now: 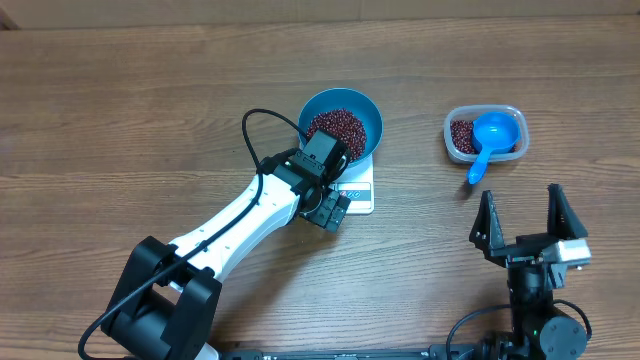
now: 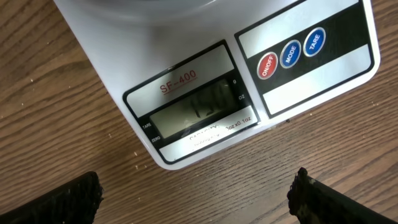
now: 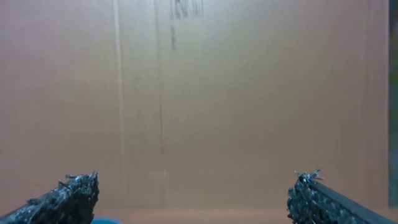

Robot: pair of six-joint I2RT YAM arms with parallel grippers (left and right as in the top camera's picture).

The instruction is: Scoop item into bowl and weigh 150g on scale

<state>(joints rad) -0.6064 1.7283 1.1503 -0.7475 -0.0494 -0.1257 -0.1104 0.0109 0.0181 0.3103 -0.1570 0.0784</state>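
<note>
The beans (image 1: 337, 128) are small, dark red-brown oval grains heaped loosely in the glossy blue bowl (image 1: 372, 118), filling much of its floor. The bowl stands on the white scale (image 1: 362, 192), which sits about midway between the left and right edges of the wooden table (image 1: 120, 100), somewhat nearer the far edge. From the left wrist, the scale's front panel shows the red lettering "SF-400" above a grey display. Its digits are too faint to read. Beside the display are a red ON/OFF button and blue MODE and TARE buttons. The left gripper (image 2: 196, 205) hovers just off the scale's near-left corner, its jaws spread wide and holding nothing. More of the same beans lie in a clear plastic tub (image 1: 450, 128) toward the far right of the table, with a blue scoop (image 1: 492, 130) resting in it, handle sticking out over the near rim. The right gripper (image 1: 522, 225) stands near the table's near edge, well apart from the tub, jaws fully apart and empty.
</note>
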